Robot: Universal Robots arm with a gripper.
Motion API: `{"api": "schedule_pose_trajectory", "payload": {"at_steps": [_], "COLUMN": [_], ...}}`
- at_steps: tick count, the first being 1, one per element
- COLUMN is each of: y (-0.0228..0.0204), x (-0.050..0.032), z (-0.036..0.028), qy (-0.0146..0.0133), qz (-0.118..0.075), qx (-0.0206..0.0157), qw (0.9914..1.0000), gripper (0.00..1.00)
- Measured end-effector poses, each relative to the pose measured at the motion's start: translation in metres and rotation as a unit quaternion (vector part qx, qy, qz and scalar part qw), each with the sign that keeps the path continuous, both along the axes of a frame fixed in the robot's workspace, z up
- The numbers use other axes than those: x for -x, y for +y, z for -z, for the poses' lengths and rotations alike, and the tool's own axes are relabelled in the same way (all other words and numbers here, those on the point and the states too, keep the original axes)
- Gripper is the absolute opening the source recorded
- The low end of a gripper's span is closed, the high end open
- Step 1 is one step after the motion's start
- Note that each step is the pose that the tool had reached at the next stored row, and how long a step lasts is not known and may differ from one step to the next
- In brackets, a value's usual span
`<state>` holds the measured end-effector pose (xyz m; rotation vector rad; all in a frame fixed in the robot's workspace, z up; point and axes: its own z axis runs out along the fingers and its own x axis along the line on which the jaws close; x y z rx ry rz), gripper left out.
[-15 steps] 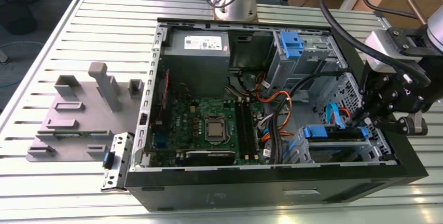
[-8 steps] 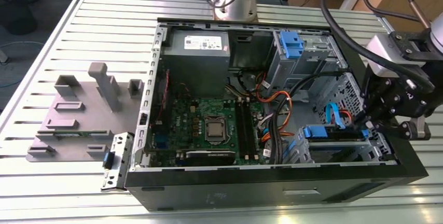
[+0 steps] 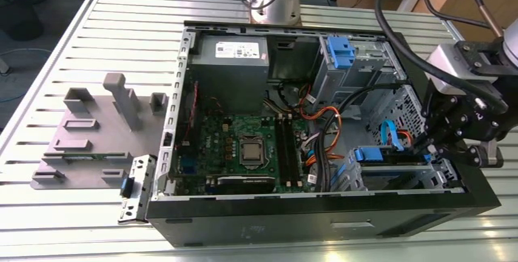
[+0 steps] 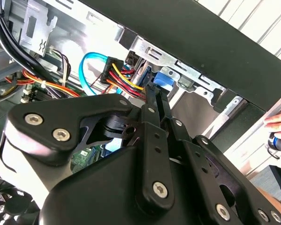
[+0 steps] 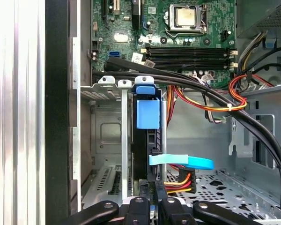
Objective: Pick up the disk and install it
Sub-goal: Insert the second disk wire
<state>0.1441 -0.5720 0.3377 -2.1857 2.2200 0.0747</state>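
Observation:
The disk (image 5: 145,140) stands on edge in the metal drive cage (image 5: 107,136) at a front corner of the open computer case (image 3: 324,213). Its blue end tab (image 5: 147,112) points toward the motherboard and also shows in the exterior view (image 3: 368,154). A light-blue data cable (image 5: 182,161) and a red-yellow-black power plug (image 5: 180,180) sit at the disk's other end. My gripper (image 5: 152,197) is at that cabled end, fingers close together and in line with the disk's edge. In the second wrist view my fingertips (image 4: 152,93) reach the blue carrier (image 4: 166,79). In the exterior view the gripper (image 3: 427,150) hangs over the case's right wall.
The motherboard (image 3: 242,147), a grey power supply box (image 3: 229,62) and an upper bay with a blue latch (image 3: 341,53) fill the case. Thick black cables (image 5: 215,101) run beside the cage. A grey fixture (image 3: 89,134) lies on the slatted table. A person's hand (image 4: 278,124) is outside the case.

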Motion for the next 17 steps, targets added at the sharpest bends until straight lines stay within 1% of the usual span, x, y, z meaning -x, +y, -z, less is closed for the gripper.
{"api": "schedule_pose_trajectory", "payload": {"at_steps": [9, 11, 12, 17], "y": [0.0, -0.0001, -0.0001, 0.0001], "x": [0.0, 0.0, 0.0, 0.0], "z": [0.0015, 0.0017, 0.0017, 0.002], "qy": [0.0, 0.0, 0.0, 0.0], "qz": [0.0, 0.0, 0.0, 0.0], "qx": [-0.0004, -0.0005, -0.0004, -0.0002], "qw": [1.0, 1.0, 1.0, 1.0], "gripper": [0.16, 0.18, 0.24, 0.24]}}
